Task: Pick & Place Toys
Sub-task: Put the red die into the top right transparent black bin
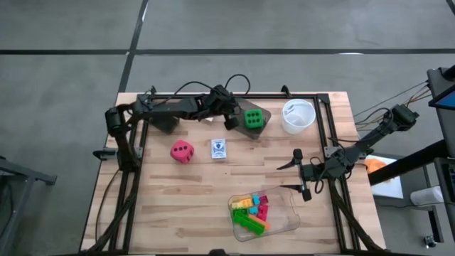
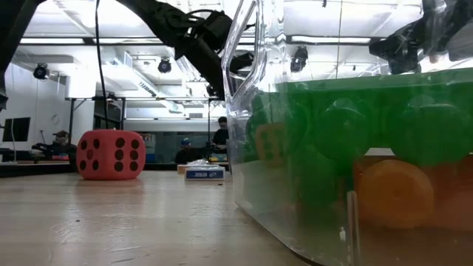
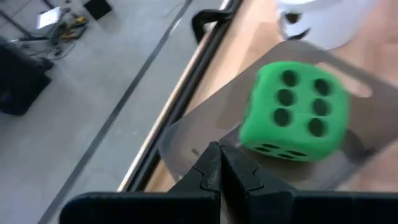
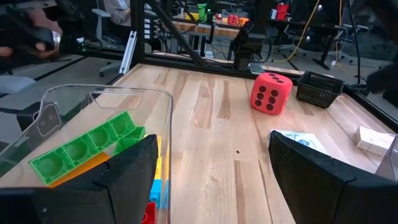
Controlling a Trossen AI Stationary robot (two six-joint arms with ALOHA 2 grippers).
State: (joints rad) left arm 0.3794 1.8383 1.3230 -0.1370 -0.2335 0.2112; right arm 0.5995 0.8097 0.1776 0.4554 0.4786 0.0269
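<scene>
High view: left end effector [image 1: 234,121] closed beside green die [image 1: 253,118]; right end effector [image 1: 301,173] wide.

no legible text anywhere; card pack [image 1: 219,148] shows blue print, too small to read.
</scene>
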